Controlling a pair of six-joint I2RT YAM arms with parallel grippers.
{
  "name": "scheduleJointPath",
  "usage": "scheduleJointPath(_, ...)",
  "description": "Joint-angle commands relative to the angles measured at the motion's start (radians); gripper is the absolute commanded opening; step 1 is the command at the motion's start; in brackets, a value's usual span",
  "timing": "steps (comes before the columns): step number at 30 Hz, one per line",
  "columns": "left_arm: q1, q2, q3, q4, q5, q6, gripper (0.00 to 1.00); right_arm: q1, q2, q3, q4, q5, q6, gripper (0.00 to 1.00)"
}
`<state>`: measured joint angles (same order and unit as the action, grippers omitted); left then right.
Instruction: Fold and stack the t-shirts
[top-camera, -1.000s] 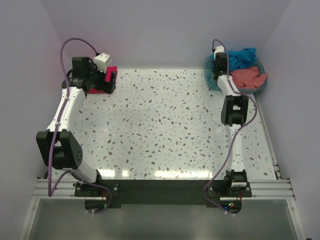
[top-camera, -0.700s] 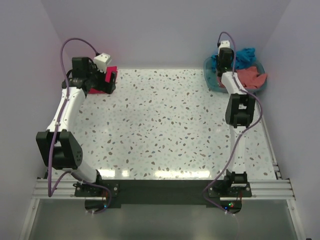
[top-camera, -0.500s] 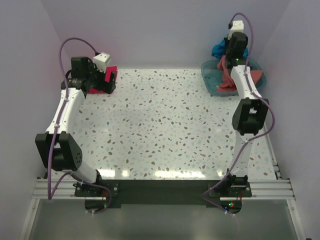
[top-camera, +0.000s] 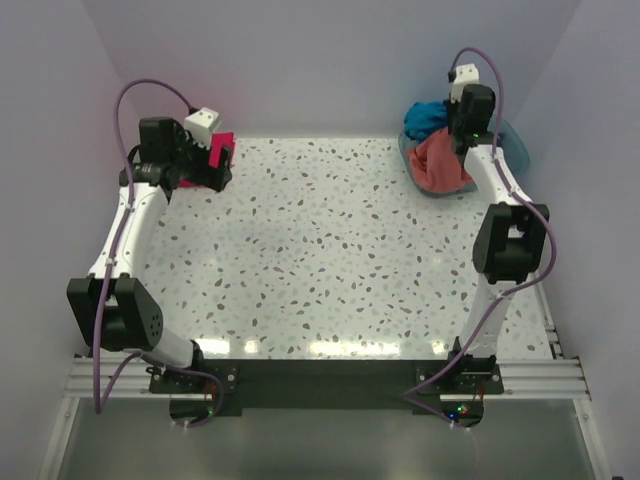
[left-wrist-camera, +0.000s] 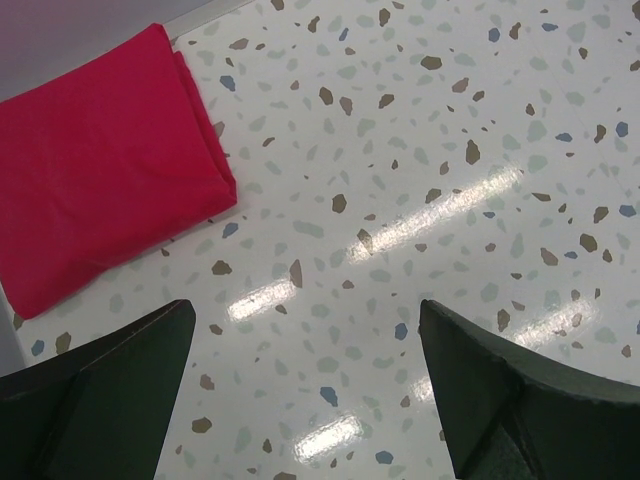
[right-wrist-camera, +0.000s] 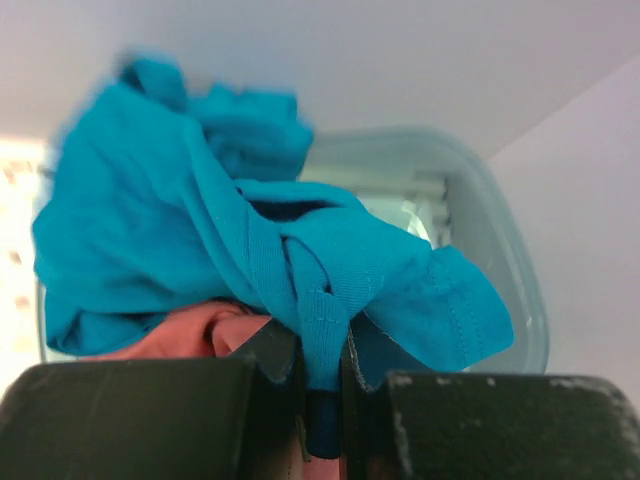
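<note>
Top external view, items listed left to right

1. left gripper: at the far left of the table, fingers spread wide with nothing between them. The left wrist view shows only bare speckled surface in the gap.
2. crimson-magenta t-shirt: folded into a flat rectangle and lying just beside the left gripper at the far left edge. Judged to be the base of the stack.
3. teal-blue t-shirt: bunched and held up over the far right corner. The right wrist view shows a twisted fold of it pinched between the fingers.
4. salmon-coral t-shirt: hangs beneath the teal cloth, lying inside the near rim of the tub. Whether it is snagged in the teal cloth or nipped by the fingers cannot be told.
5. right gripper: clamped on the teal-blue t-shirt, raised above the tub.

Hazards, as judged:
- The two shirts may come out tangled together, so neither spreads flat for folding.
- The pinch is on a narrow twisted fold, which could slip free mid-carry.
- Trailing salmon cloth could drag or tip the tub.
- The idle left gripper sits close to the folded shirt, and a careless sweep would undo the fold
</note>
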<state>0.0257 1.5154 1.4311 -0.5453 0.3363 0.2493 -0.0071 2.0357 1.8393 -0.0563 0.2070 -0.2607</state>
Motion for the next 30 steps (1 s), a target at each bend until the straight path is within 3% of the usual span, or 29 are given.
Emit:
scheduleJointPath(1,-0.001,-0.052,-0.017,0.027,-0.006,0.024,1.0,-0.051,-0.048,-0.04,-0.029,-0.036,-0.04,0.0)
scheduleJointPath(3,-0.001,-0.052,-0.021,0.025,-0.016,0.031,1.0,-0.066,-0.046,-0.042,-0.131,-0.075,-0.037,0.0)
scheduleJointPath(4,-0.001,-0.05,-0.021,0.027,-0.016,0.031,1.0,-0.079,-0.04,-0.032,-0.166,-0.116,-0.029,0.08)
scheduleJointPath(6,-0.001,-0.046,-0.018,0.022,-0.013,0.031,1.0,-0.091,-0.013,0.029,-0.258,-0.171,0.01,0.34)
scheduleJointPath(7,-0.001,-0.04,-0.017,0.021,-0.01,0.031,1.0,-0.099,-0.003,0.055,-0.279,-0.191,0.029,0.61)
scheduleJointPath(12,-0.003,-0.009,0.003,0.012,0.007,0.034,1.0,-0.099,0.108,0.25,-0.364,-0.279,0.143,0.87)
scheduleJointPath(16,-0.001,0.006,0.014,0.005,0.003,0.038,1.0,-0.096,0.21,0.409,-0.416,-0.322,0.182,0.98)
scheduleJointPath(20,-0.003,0.017,0.012,0.001,0.0,0.042,1.0,-0.076,0.284,0.532,-0.428,-0.359,0.207,0.99)
scheduleJointPath(30,-0.001,0.031,0.014,-0.015,-0.013,0.048,1.0,0.036,0.353,0.492,-0.442,-0.253,0.11,0.98)
